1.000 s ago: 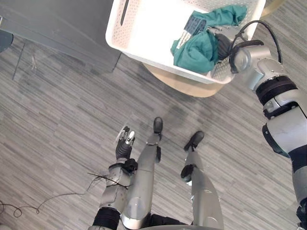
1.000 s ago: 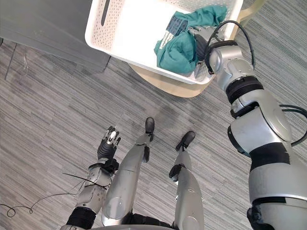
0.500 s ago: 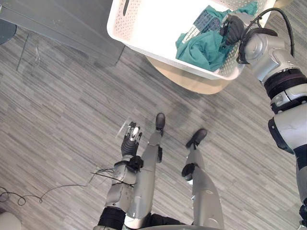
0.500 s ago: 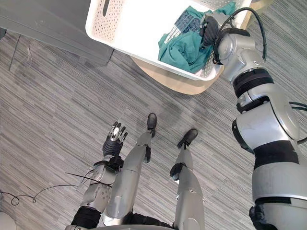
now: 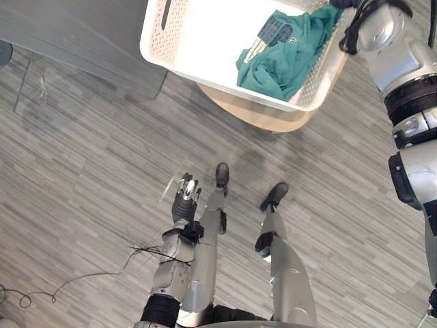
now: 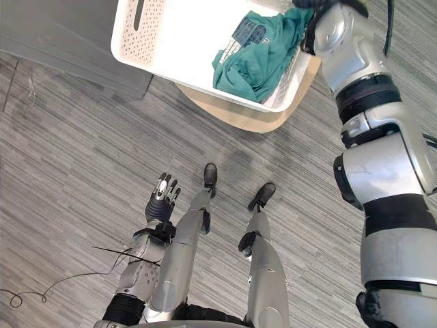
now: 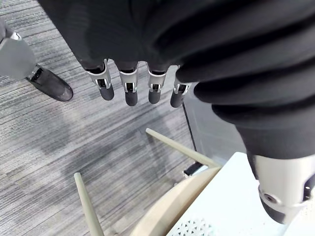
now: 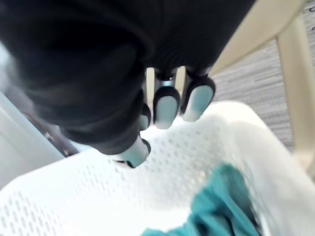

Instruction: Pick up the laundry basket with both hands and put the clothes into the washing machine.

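Laundry basket [image 5: 198, 37]: is sitting at 12 o'clock in the head view, resting on a round pale wooden stool [image 5: 254, 115], with neither hand gripping it.
Clothes [image 5: 287, 58]: a teal bundle is lying inside the basket, bunched toward its 3 o'clock end.
Right hand [image 8: 167, 105]: is hovering at 1 o'clock over the basket's far right corner, fingers curled above the perforated wall, holding nothing.
Left hand [image 5: 186, 198]: is hanging low at 7 o'clock, well apart from the basket, fingers relaxed and nearly straight, holding nothing.

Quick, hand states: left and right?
Left robot hand: open, empty, hanging over the floor.
Right robot hand: above the laundry basket; open or shut cannot be told.
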{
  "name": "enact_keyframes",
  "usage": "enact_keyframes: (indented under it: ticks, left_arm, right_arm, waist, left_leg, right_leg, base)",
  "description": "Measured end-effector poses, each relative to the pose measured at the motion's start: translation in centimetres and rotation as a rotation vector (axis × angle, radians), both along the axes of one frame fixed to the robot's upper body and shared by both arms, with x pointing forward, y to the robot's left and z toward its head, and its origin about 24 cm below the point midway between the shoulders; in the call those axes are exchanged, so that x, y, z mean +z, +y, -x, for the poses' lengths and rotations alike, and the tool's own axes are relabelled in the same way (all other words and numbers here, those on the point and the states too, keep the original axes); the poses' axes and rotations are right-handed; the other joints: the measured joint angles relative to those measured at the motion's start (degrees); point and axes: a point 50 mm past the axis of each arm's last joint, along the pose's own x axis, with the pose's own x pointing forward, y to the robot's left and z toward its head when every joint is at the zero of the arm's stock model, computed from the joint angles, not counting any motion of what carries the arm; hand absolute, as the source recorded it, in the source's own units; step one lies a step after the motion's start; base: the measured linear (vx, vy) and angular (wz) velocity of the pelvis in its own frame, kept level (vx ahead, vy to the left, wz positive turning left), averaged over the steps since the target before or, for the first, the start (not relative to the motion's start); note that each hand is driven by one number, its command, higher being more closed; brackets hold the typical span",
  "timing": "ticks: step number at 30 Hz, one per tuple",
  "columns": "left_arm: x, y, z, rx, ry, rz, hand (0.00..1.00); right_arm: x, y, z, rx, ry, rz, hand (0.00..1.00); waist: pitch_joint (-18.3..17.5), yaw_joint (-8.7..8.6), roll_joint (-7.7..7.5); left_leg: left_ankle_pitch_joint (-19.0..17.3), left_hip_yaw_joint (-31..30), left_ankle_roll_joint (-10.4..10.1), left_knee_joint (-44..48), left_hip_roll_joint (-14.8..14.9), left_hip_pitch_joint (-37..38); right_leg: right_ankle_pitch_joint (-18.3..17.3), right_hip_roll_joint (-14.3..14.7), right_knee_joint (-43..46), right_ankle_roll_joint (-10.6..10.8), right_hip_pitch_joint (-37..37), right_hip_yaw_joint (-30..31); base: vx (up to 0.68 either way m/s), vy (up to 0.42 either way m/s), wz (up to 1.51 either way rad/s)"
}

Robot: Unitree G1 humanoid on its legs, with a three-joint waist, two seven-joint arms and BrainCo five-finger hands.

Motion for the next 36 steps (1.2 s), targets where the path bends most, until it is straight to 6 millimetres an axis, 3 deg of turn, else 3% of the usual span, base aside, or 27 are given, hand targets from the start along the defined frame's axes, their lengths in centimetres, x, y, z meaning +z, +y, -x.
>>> enact_keyframes:
  ticks: [5, 10, 14, 17, 22, 28, 32, 36]
  left_arm:
    - [0.8, 0.0, -0.8, 0.003, -0.024, -0.031, 0.00]
    - [0.9, 0.4, -0.9, 0.006, -0.028, -0.054, 0.00]
    - [0.9, 1.2, -0.9, 0.023, -0.021, -0.085, 0.00]
    - [0.9, 2.0, -0.9, 0.026, -0.022, -0.123, 0.00]
    - [0.9, 2.4, -1.0, 0.030, -0.025, -0.158, 0.00]
    - [1.0, 3.1, -1.0, 0.073, -0.020, -0.160, 0.00]
    - [1.6, 3.2, -1.5, 0.090, -0.041, -0.170, 0.00]
    - [2.2, 3.1, -1.8, 0.095, -0.072, -0.188, 0.00]
  right_arm:
    - [4.3, 0.4, 3.1, 0.064, -0.281, -0.165, 1.00]
    - [5.9, 1.1, 4.8, 0.111, -0.417, -0.242, 1.00]
    - [6.9, 3.2, 6.4, 0.204, -0.505, -0.249, 1.00]
    - [7.6, 4.9, 8.1, 0.284, -0.583, -0.240, 1.00]
    - [7.0, 6.1, 8.0, 0.326, -0.584, -0.216, 1.00]
    - [5.6, 7.0, 7.5, 0.357, -0.555, -0.190, 1.00]
    - [4.9, 7.9, 7.3, 0.385, -0.538, -0.185, 1.00]
    - [4.8, 8.6, 8.3, 0.444, -0.562, -0.194, 1.00]
  waist:
    - [0.10, -0.79, -1.48]
    - [0.07, -2.25, -3.00]
    - [0.02, -2.91, -3.61]
    - [-0.04, -3.25, -5.07]
    - [-0.14, -3.42, -6.97]
    - [-0.28, -3.26, -7.84]
    - [-0.16, -2.99, -9.49]
    - [-0.27, -2.62, -10.36]
  left_leg:
    - [0.10, 0.20, -0.17, 0.19, 0.87, 2.12]
    - [0.08, 0.05, -0.19, 0.84, 1.00, 2.71]
    - [-0.13, -0.06, -0.44, 2.42, 1.48, 3.11]
    - [-0.28, -0.14, -0.67, 2.88, 1.70, 3.48]
    - [-0.51, -0.16, -0.99, 3.17, 1.78, 3.11]
    - [-0.73, -1.54, -1.20, 5.00, 1.83, -0.07]
    - [-0.85, -2.17, -1.21, 5.77, 2.37, -1.26]
    - [-0.91, -2.84, -1.36, 5.75, 2.98, -1.43]
  right_leg:
    - [0.01, 0.78, 0.01, -0.01, 1.92, 0.01]
    - [-0.29, 0.88, 0.01, 0.19, 2.80, 0.08]
    - [-0.43, 1.22, 0.01, -0.01, 4.12, 0.03]
    - [-1.28, 1.38, 0.00, -1.16, 4.64, 0.05]
    - [-1.40, 1.32, 0.00, -1.26, 4.42, -0.28]
    - [-0.98, 1.37, 0.00, -0.64, 2.81, -1.85]
    - [-1.16, 1.88, -0.01, -0.45, 2.44, -2.76]
    - [-2.32, 2.55, -0.02, -0.38, 2.61, -3.78]
  base:
    - [-0.01, -0.006, -0.07]
    - [0.00, -0.002, 0.02]
    - [-0.01, -0.001, 0.01]
    - [-0.03, -0.015, -0.03]
    - [-0.02, -0.009, -0.01]
    - [0.01, -0.007, 0.08]
    - [0.04, -0.010, 0.06]
    - [0.02, -0.022, 0.03]
